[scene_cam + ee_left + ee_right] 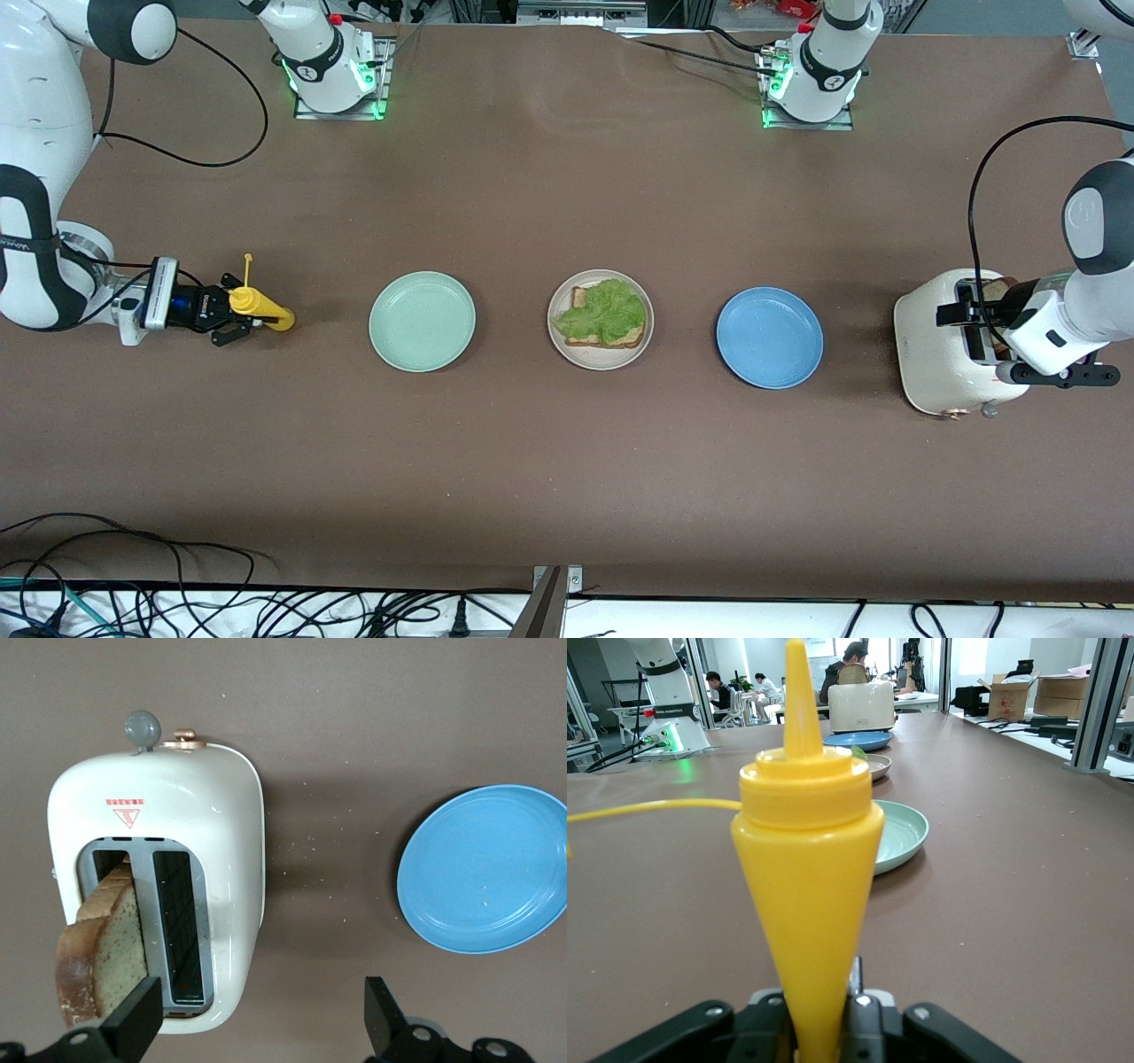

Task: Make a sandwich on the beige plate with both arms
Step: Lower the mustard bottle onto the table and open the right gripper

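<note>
left gripper [257,1028] hangs over the toaster [939,354] at the left arm's end of the table, fingers spread wide, one finger beside the toast slice [102,948] that stands up out of one slot, the other out over bare table. nothing is held there yet. right gripper [232,315] sits low at the right arm's end, its fingers closed around the yellow sauce bottle [261,307].

well away from both grippers, between the mint green plate [423,321] and the blue plate [769,337], the beige plate [560,341] carries one toast slice [611,339] under a lettuce leaf [607,308]; the top slice is missing.

risks, as i judge them: the left fingers look off-centre on the slice, so closing may catch only its crust edge or the toaster wall, and the bread could crumble or drop on the way. the bottle grip sits near its base, so it may tip.

only the left wrist view shows the empty second slot in full and crumbs on the table. only the right wrist view shows the bottle's nozzle and tethered cap strap close up; only the front view shows all three plates in full.
</note>
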`<state>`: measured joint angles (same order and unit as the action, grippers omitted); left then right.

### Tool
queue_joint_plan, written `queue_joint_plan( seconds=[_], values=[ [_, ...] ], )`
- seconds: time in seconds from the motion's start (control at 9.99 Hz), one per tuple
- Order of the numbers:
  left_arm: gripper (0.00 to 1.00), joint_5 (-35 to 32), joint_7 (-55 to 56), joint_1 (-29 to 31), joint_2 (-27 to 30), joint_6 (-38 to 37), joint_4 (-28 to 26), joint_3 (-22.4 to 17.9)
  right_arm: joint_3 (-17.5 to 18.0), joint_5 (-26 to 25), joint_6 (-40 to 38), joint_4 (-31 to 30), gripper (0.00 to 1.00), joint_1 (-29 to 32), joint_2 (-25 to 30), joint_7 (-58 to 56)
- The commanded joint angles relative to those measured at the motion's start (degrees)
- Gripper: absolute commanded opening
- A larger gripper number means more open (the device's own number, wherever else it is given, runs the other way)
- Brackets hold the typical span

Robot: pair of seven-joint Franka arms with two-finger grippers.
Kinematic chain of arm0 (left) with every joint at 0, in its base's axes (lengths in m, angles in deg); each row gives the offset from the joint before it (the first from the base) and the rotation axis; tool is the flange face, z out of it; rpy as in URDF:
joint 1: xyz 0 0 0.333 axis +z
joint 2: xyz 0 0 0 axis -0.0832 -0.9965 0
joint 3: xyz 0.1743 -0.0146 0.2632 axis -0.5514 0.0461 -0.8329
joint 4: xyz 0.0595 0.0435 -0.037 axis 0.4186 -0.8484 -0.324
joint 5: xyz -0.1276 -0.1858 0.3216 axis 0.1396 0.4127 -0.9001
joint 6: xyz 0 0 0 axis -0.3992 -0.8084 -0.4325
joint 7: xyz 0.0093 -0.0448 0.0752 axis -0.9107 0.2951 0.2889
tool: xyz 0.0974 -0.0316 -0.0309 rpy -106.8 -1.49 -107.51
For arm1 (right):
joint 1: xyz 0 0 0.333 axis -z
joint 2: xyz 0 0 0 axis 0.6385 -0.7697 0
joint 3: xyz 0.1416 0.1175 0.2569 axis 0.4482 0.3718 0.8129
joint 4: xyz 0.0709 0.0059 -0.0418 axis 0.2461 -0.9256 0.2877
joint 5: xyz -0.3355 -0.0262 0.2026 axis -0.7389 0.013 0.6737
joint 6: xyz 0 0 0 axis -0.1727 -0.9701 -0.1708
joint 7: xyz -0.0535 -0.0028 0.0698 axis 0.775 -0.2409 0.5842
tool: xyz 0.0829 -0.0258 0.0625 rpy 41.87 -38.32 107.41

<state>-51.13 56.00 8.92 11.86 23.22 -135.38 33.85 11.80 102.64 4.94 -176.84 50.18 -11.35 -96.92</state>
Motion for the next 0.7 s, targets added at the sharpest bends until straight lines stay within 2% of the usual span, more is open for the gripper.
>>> queue_joint_plan(
  seconds=[0.0,0.3,0.6],
  values=[
    [1.00,-2.0,0.8,-0.2,0.2,-0.7,0.3,0.2,0.6,1.0,-1.6,1.1,0.58,1.1,-0.5,-0.3],
    [1.00,-2.0,0.8,-0.2,0.2,-0.7,0.3,0.2,0.5,0.8,-1.7,1.6,0.58,1.4,-0.5,-0.4],
    [1.00,-2.0,0.8,-0.2,0.2,-0.7,0.3,0.2,0.4,-1.6,-1.7,2.8,0.58,5.6,-0.9,0.0]
  ],
)
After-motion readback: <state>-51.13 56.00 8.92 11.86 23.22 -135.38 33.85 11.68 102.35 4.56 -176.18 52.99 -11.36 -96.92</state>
